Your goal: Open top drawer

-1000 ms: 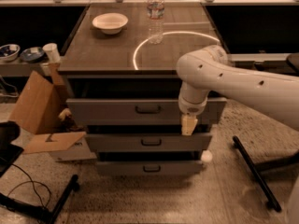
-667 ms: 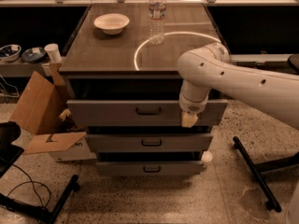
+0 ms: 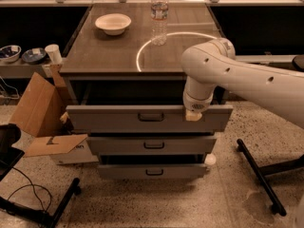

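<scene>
End effector (image 3: pixel 194 114): tan tip, centre-right of frame, sitting at the upper edge of the wide grey metal top drawer (image 3: pixel 109 119), right of its small dark handle (image 3: pixel 151 117). Can't tell whether it's spread or closed, the white arm (image 3: pixel 237 80) coming in from the right covers it. Top drawer is mid-frame, front pulled forward of the grey counter (image 3: pixel 104 56), dark gap above it. Two shorter grey drawers below: middle drawer (image 3: pixel 118 145) and bottom drawer (image 3: pixel 123 171). On the counter: clear plastic water bottle (image 3: pixel 159 14) top centre, white bowl (image 3: pixel 113 23) to its left. Open brown cardboard box (image 3: pixel 40 106) at the left edge.
</scene>
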`<state>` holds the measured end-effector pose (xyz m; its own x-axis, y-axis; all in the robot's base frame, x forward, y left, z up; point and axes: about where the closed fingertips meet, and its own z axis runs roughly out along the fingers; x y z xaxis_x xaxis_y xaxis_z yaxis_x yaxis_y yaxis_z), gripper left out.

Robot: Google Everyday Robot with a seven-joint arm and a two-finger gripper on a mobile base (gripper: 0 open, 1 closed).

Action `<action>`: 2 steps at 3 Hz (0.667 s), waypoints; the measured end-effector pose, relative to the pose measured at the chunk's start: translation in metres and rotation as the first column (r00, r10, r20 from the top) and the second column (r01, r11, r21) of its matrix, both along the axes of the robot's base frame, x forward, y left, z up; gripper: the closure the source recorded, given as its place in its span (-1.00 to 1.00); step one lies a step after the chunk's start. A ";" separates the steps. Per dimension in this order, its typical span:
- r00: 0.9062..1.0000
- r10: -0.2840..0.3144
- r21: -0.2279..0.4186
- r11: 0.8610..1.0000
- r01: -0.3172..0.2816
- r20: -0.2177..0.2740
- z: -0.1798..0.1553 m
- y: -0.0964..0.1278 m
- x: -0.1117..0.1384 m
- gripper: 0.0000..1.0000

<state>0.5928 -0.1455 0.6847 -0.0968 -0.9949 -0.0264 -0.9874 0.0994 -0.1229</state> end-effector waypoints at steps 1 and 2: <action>1.000 0.000 0.000 1.000 0.000 0.000 0.009 0.000 0.000 1.00; 1.000 0.000 0.000 1.000 0.000 0.000 0.016 0.000 0.000 0.74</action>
<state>0.5931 -0.1457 0.7011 -0.0969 -0.9949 -0.0265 -0.9874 0.0994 -0.1229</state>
